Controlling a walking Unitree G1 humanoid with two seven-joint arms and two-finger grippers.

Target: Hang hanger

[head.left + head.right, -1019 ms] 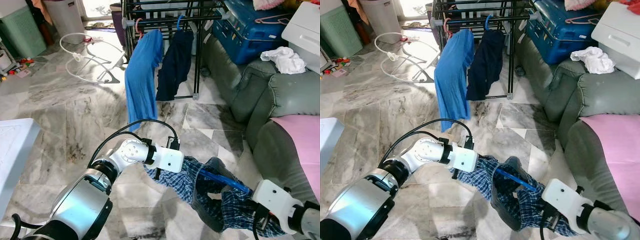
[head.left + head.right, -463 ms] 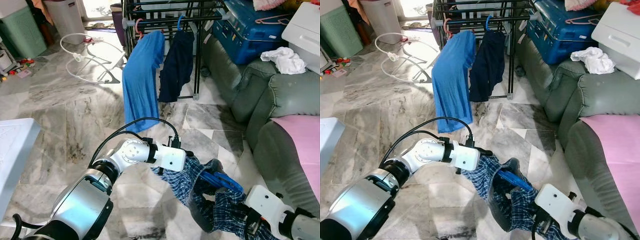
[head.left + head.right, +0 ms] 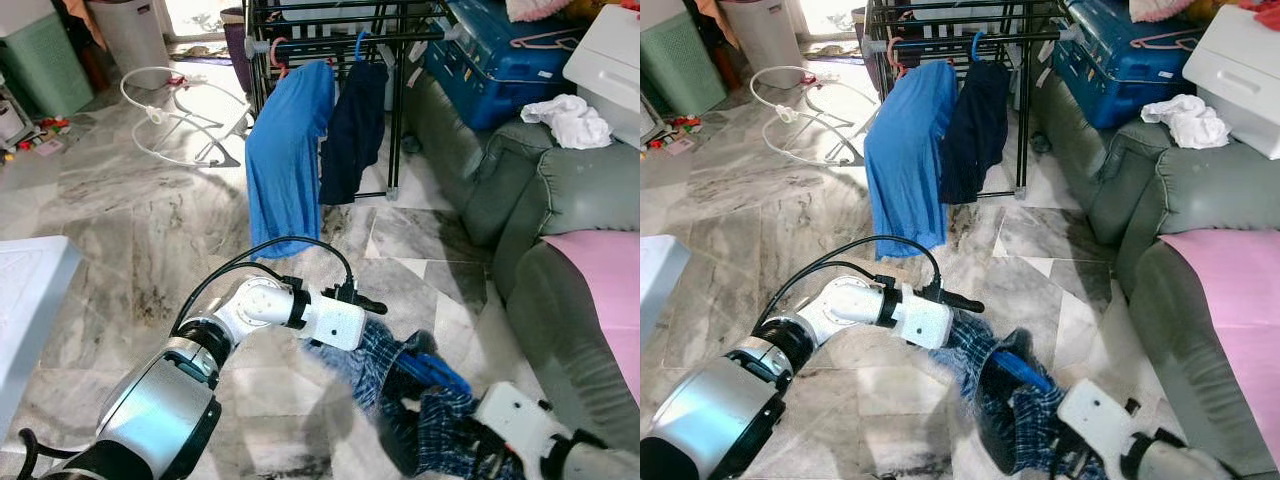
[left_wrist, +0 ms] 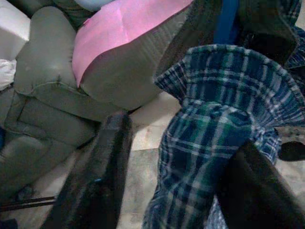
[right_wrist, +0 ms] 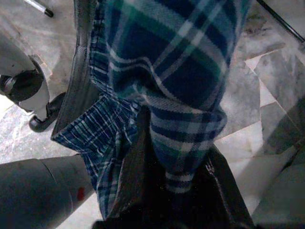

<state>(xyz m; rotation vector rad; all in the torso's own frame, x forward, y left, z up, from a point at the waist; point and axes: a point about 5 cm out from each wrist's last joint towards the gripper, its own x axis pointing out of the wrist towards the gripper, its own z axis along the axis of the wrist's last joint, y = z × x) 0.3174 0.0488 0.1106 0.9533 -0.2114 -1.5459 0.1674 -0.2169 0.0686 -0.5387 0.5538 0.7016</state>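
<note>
A blue-and-green plaid woven cloth garment hangs bunched and creased on a bright blue plastic hanger low over the grey-veined marble tile floor, well in front of the black metal drying rack, which serves here as the landmark. The left hand, on a silver arm, is stretched toward the garment's near edge; in its wrist view the two thick black fingers stand apart, with a ruffled fold of plaid lying between them and against one finger. The right hand sits at the garment's far, lower end; its dark fingers are pressed together around a narrow roll of the plaid cloth. On the rack hang a smooth blue t-shirt and, beside it, a dark navy garment on another blue hanger. To the right of the rack stands a grey-green upholstered sofa with a pink sheet on its seat and a crumpled white cloth on its arm.
</note>
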